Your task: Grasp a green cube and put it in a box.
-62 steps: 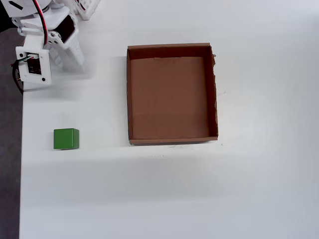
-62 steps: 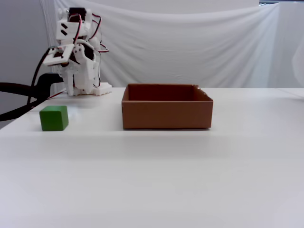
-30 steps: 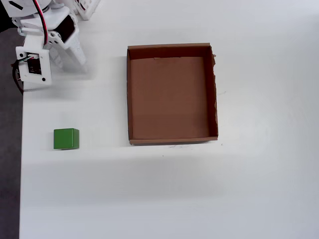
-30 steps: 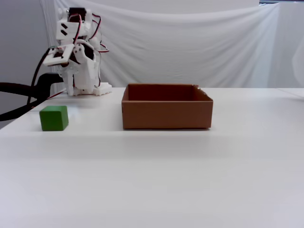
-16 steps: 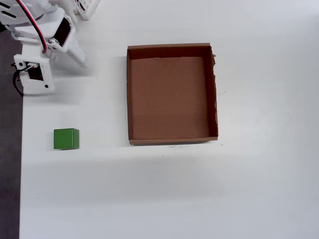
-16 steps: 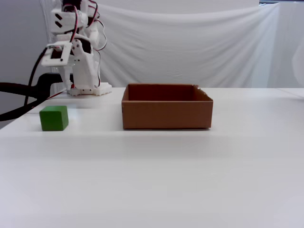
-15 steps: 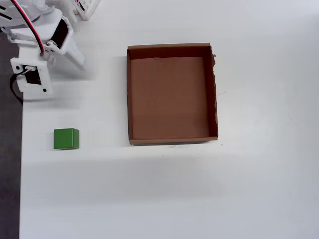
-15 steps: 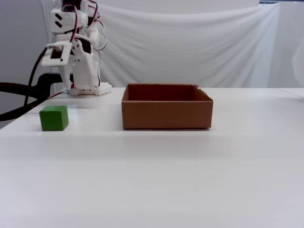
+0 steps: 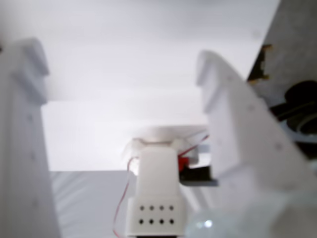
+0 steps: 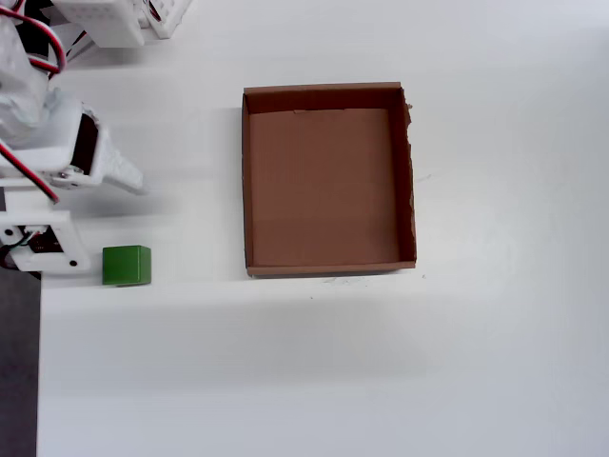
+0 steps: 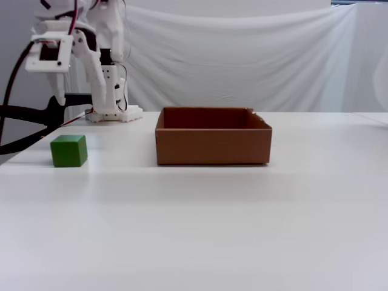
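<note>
The green cube point(image 10: 126, 266) sits near the table's left edge in the overhead view, and it is at the left in the fixed view point(image 11: 68, 150). The box point(image 10: 328, 262) is an empty brown cardboard tray to its right, standing mid-table in the fixed view point(image 11: 212, 145). My gripper point(image 10: 131, 179) hangs in the air a little behind the cube and touches nothing. In the wrist view my gripper point(image 9: 119, 54) is open, its two white fingers point(image 9: 237, 124) wide apart with nothing between them. Neither cube nor box shows in the wrist view.
The arm's base point(image 11: 112, 114) is fixed at the back left corner of the white table. Black cables point(image 11: 24, 130) hang off the left edge. A white curtain point(image 11: 242, 54) closes the background. The wrist camera housing point(image 10: 38, 243) overhangs the table edge beside the cube.
The arm has lifted from its folded rest and swung forward towards the cube, and the wrist is higher in the fixed view. Cube and box have not moved.
</note>
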Robot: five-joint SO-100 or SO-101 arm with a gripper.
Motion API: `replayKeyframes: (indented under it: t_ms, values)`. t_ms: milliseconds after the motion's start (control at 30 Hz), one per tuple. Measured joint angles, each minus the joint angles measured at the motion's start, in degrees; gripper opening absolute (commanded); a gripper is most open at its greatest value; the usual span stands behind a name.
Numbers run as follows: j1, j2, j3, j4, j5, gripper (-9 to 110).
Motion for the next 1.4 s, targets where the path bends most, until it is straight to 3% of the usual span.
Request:
replayKeyframes:
  t_ms: [367,1400]
  values:
    - [-0.09,-18.19,-15.03,-5.01,-0.18,31]
    - [-2.37,-33.22,-21.8,-10.55,0.18,26]
